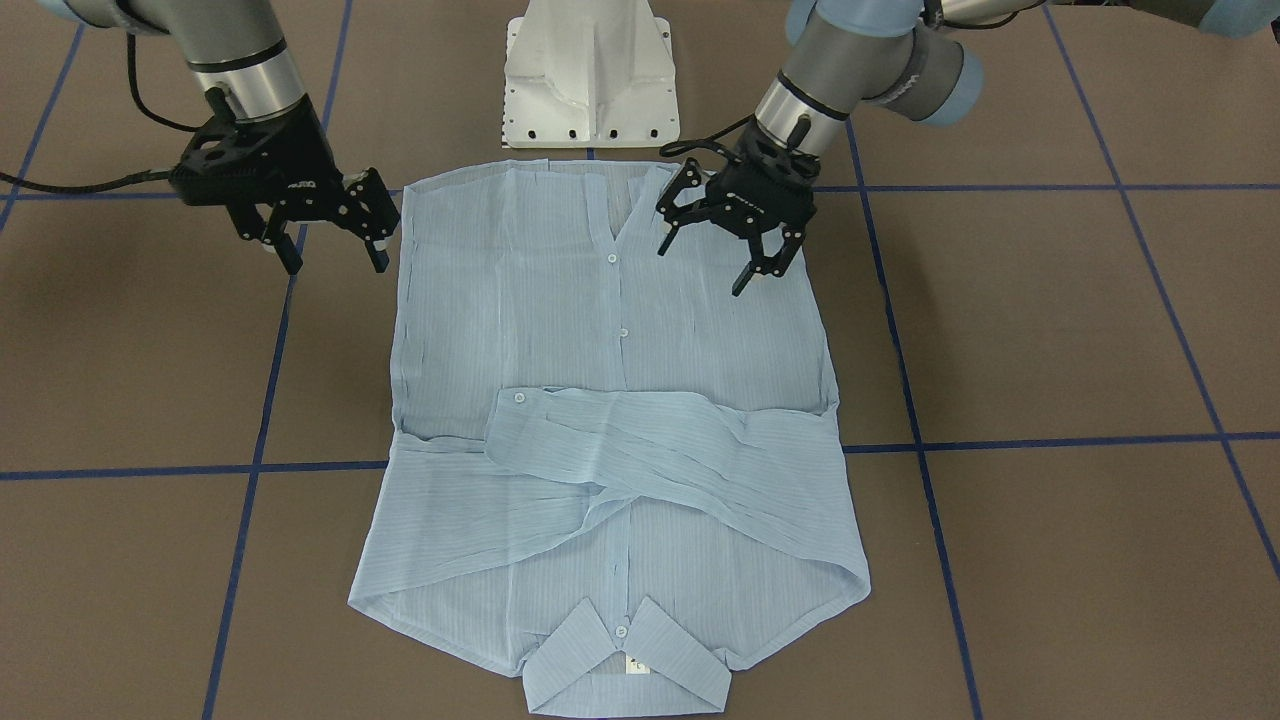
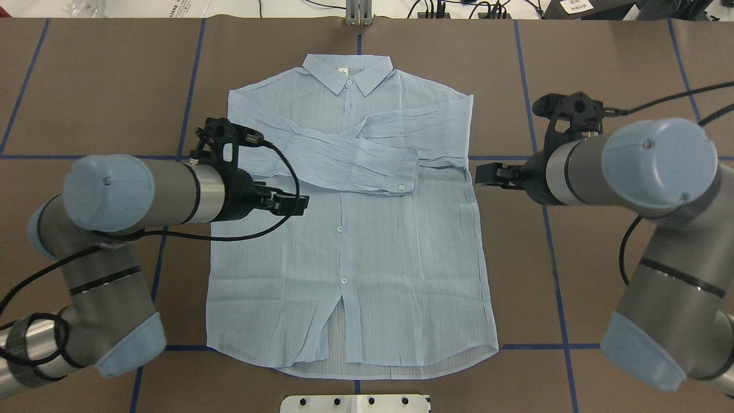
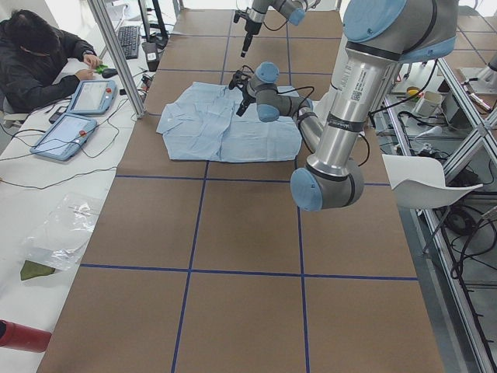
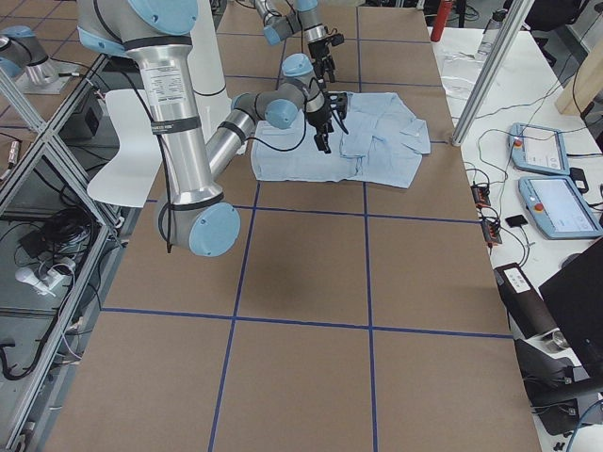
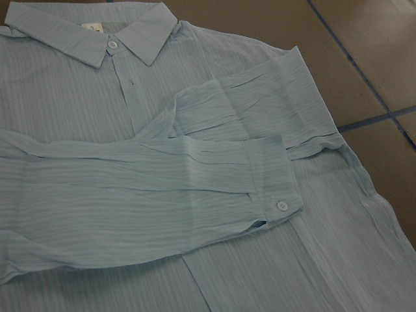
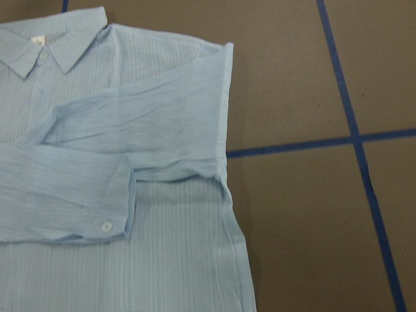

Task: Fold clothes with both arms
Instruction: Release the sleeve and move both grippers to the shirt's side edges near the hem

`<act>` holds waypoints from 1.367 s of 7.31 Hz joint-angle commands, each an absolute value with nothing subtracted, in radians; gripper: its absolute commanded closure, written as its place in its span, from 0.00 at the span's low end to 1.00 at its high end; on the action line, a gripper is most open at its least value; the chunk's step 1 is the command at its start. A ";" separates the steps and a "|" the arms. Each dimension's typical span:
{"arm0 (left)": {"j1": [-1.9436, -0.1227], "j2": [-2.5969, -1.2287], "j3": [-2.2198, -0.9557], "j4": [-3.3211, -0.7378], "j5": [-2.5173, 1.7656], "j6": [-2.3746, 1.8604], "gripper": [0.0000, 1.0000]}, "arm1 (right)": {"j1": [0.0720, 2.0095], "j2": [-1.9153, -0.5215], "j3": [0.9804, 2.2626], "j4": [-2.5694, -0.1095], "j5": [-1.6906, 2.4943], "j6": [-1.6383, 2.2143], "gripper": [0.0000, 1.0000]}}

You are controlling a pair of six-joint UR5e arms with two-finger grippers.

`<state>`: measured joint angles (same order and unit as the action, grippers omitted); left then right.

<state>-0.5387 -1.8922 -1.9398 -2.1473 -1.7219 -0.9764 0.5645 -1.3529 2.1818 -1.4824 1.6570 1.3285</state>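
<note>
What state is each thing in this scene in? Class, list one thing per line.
shirt: spread flat, front up, body not yet folded.
sleeves: both folded in, crossing over the chest.
left end effector: open, empty, over the shirt.
right end effector: open, empty, beside the shirt, off the cloth.

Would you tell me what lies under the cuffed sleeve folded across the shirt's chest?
The other sleeve crosses beneath the cuffed sleeve, over the shirt front. Its own cuff and the chest buttons there are covered.
</note>
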 commanded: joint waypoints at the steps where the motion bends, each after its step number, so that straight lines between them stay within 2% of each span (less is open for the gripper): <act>1: -0.526 -1.630 -2.096 -2.146 -1.714 -1.011 0.00 | 0.343 -1.440 2.264 -1.477 1.481 1.519 0.00; 2: -0.487 -1.555 -2.112 -2.151 -1.704 -1.082 0.00 | 0.274 -1.446 2.266 -1.477 1.400 1.563 0.00; 5: -0.237 -1.499 -2.108 -2.135 -1.487 -1.392 0.01 | 0.252 -1.451 2.269 -1.477 1.382 1.574 0.00; 7: -0.148 -1.535 -2.099 -2.030 -1.462 -1.488 0.27 | 0.252 -1.451 2.267 -1.477 1.381 1.572 0.00; 8: -0.131 -1.551 -2.098 -2.001 -1.462 -1.489 0.48 | 0.252 -1.451 2.267 -1.477 1.381 1.574 0.00; 9: -0.129 -1.561 -2.091 -1.997 -1.462 -1.488 0.54 | 0.250 -1.451 2.267 -1.477 1.381 1.574 0.00; 10: -0.120 -1.572 -2.073 -1.997 -1.463 -1.489 0.54 | 0.250 -1.451 2.266 -1.477 1.381 1.574 0.00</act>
<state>-0.1318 -1.5576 -2.0892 -2.0047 -1.4632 -1.4859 0.2506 -1.4511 2.2669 -1.4772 1.3806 1.5737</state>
